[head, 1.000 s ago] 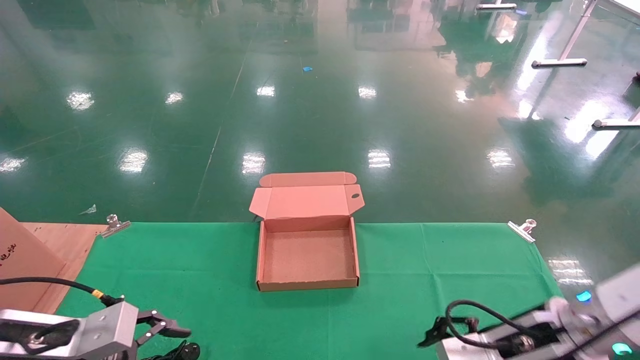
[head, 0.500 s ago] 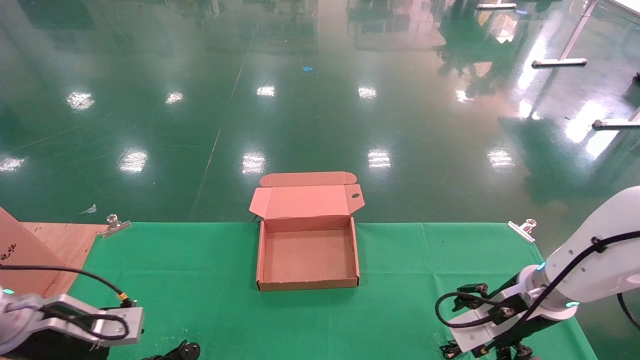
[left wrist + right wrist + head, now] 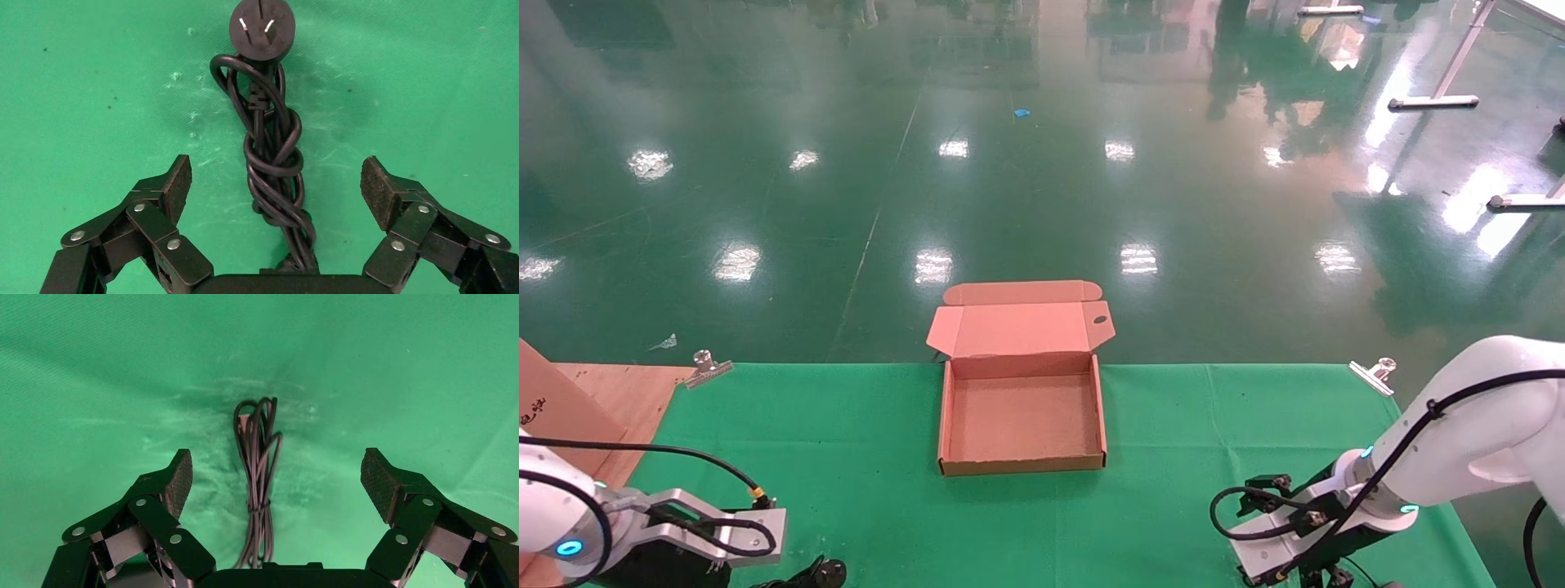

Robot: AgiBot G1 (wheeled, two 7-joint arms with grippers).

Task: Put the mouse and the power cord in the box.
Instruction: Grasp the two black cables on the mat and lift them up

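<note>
The brown box [image 3: 1021, 418] lies open and empty at the middle of the green cloth, its lid [image 3: 1019, 327] folded back over the far edge. In the left wrist view the bundled black power cord [image 3: 272, 165] lies on the cloth, its round plug [image 3: 262, 27] at the far end. My left gripper [image 3: 275, 184] hangs open astride the bundle, pads apart from it. In the head view only the plug [image 3: 825, 573] peeks out at the front left. My right gripper [image 3: 275, 478] is open over a thin tied black cable [image 3: 257, 478] at the front right. The mouse body is out of view.
The green cloth [image 3: 1214, 425] is held by metal clips at the far left [image 3: 705, 365] and far right [image 3: 1373, 374] corners. A wooden board with a brown carton [image 3: 552, 416] stands at the left edge. Shiny green floor lies beyond the table.
Both arms lowered and turned to point down at the cloth. The left wrist shifted right and tipped over the cord; more of the right arm came into view, its gripper low at front right.
</note>
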